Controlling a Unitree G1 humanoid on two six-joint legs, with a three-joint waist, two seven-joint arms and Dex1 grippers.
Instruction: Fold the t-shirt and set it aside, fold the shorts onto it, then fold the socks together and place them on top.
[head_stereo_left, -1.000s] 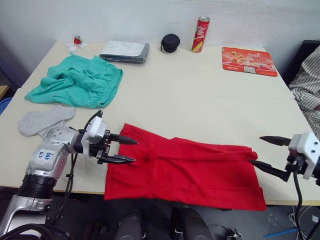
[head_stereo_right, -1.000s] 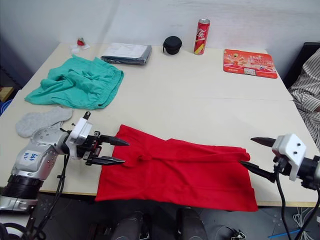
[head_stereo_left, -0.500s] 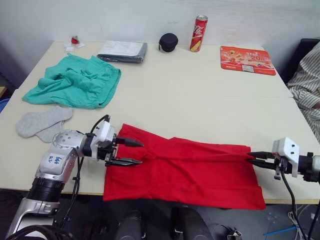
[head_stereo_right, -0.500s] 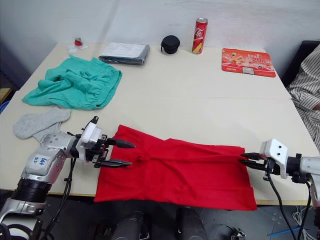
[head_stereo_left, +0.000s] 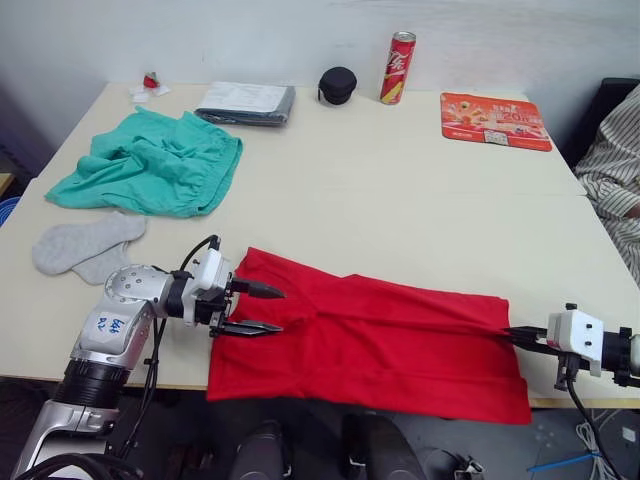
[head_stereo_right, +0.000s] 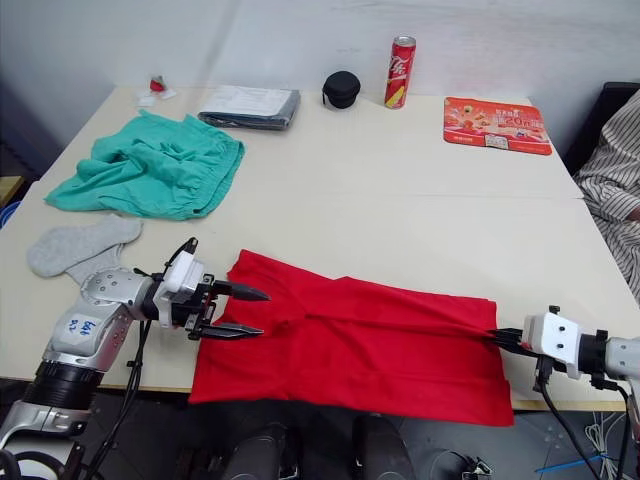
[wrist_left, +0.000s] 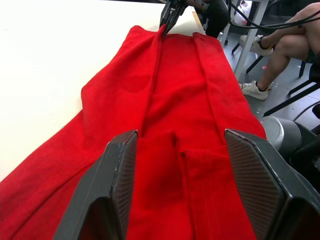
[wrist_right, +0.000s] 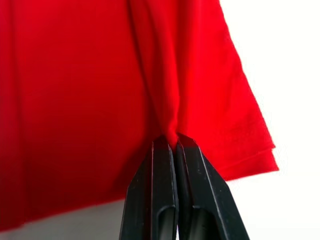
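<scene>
The red t-shirt (head_stereo_left: 380, 340) lies stretched out flat along the table's near edge. My left gripper (head_stereo_left: 275, 310) is open at the shirt's left end, one finger above the other, with red cloth (wrist_left: 175, 90) lying between them. At the shirt's right edge my right gripper (head_stereo_left: 512, 334) is shut on a pinched ridge of the fabric (wrist_right: 172, 131). A taut crease runs from that pinch across the shirt. The teal-green shorts (head_stereo_left: 150, 165) lie crumpled at the far left. The light-grey socks (head_stereo_left: 85, 245) rest beside them, nearer to me.
Along the back edge stand a folded grey cloth (head_stereo_left: 245, 100), a round black case (head_stereo_left: 338, 85) and a red can (head_stereo_left: 399, 68). An orange-red mat (head_stereo_left: 496, 120) lies at the back right. A person in striped clothing (head_stereo_left: 615, 170) sits past the right edge.
My right gripper went from open to shut on the shirt's right edge and has come down lower. My left gripper stayed over the shirt's left end, still open.
</scene>
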